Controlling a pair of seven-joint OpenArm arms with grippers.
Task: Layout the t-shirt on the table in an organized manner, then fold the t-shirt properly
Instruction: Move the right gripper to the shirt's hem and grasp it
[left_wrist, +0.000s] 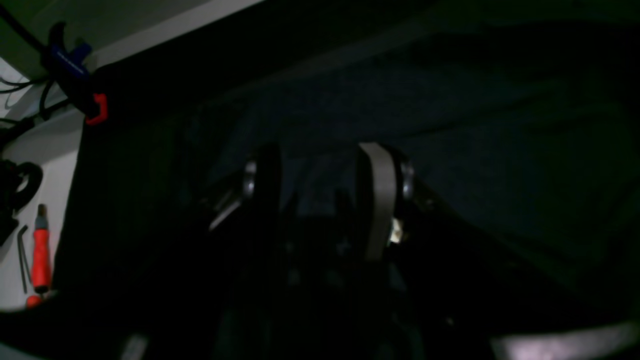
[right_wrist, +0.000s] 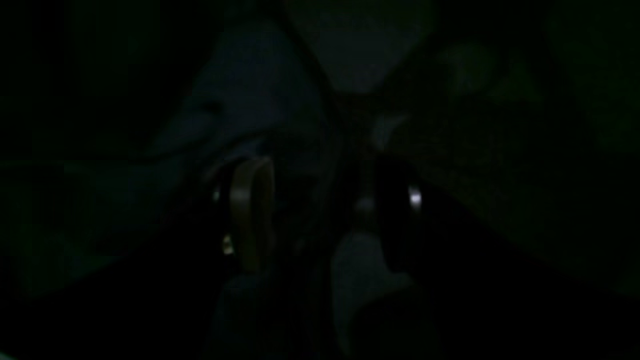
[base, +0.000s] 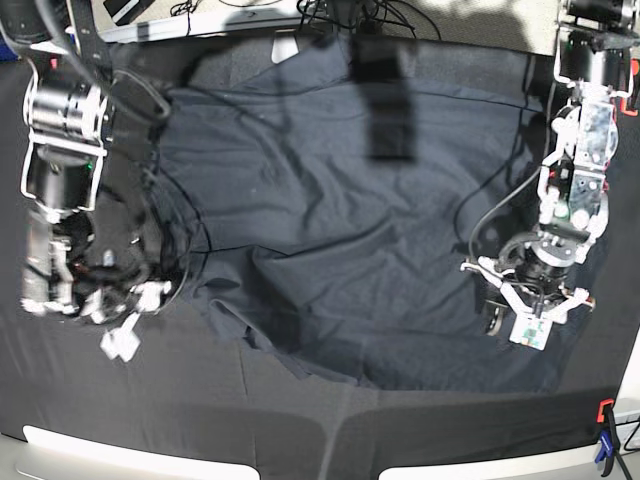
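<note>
- The t-shirt (base: 340, 240) lies spread across the middle of the worktop (base: 200, 430), neck towards the far edge and hem towards the near one, mostly opened out but not yet squared; judged from this, the layout step is unfinished and no fold has begun.
- The left tool (base: 527, 318) hovers at the shirt's side edge, jaws parted in its wrist view with dark cloth showing between the fingers (left_wrist: 376, 200); whether they pinch any cloth cannot be told.
- The right tool (base: 120, 315) hangs at the opposite side, near the sleeve; its wrist view is nearly black, showing two separated fingers (right_wrist: 250, 210) but not whether anything lies between them.
- One arm on each flank suggests they mean to draw the shirt outward and flatten it.
- The shirt is soft, bluish-dark cotton, rumpled into shallow ridges, with a buckled fold along the near-left hem.
- The worktop's matte black cover carries faint creases; an orange-and-blue clamp (base: 604, 440) pins its corner.
</note>
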